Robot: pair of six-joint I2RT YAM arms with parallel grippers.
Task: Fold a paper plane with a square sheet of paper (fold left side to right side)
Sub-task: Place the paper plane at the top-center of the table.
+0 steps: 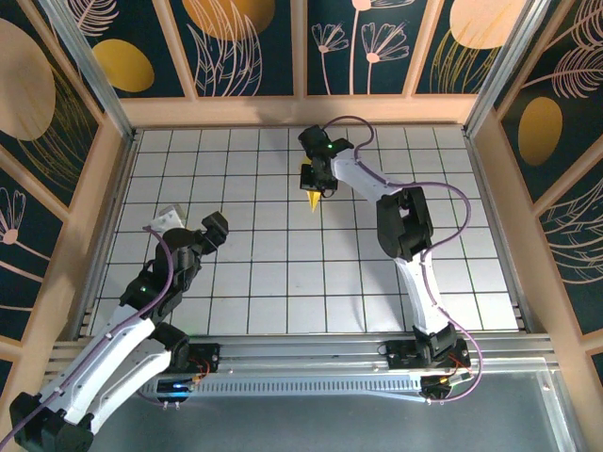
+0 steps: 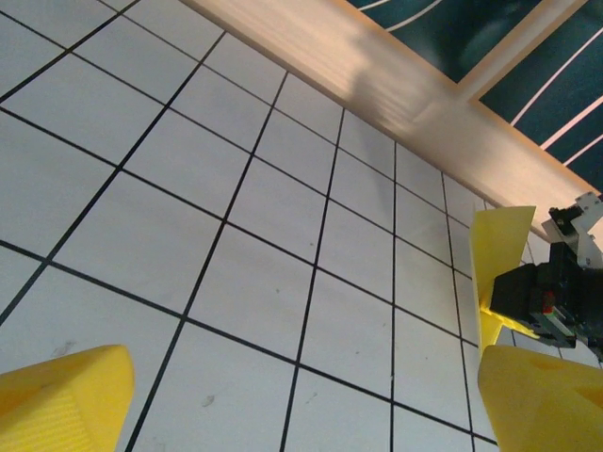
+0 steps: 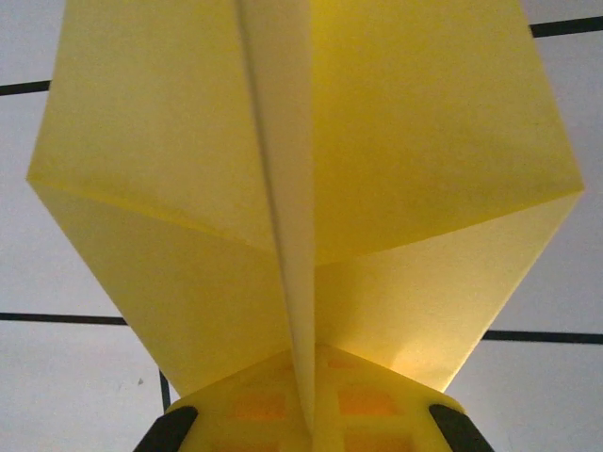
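- Grips the paper plane [image 1: 312, 198] in the right gripper [image 1: 317, 185] over the far middle of the tiled table [image 1: 283, 273] — fingers clamped together on the centre fold.
- Points the yellow tip towards the near edge in the overhead view; cannot tell whether it touches the tiles.
- Shows, from the right wrist, the paper plane [image 3: 396, 160] close up, its two wings spreading either side of the pinched crease.
- Shows the left gripper [image 1: 193, 224] well apart at the near left, fingers wide apart with nothing between them.
- Looks across bare tiles from the left wrist — yellow fingertips [image 2: 61, 400] at both lower corners, the paper plane [image 2: 499, 250] and the dark right gripper [image 2: 546, 292] at the right edge, near the wooden wall [image 2: 396, 94].
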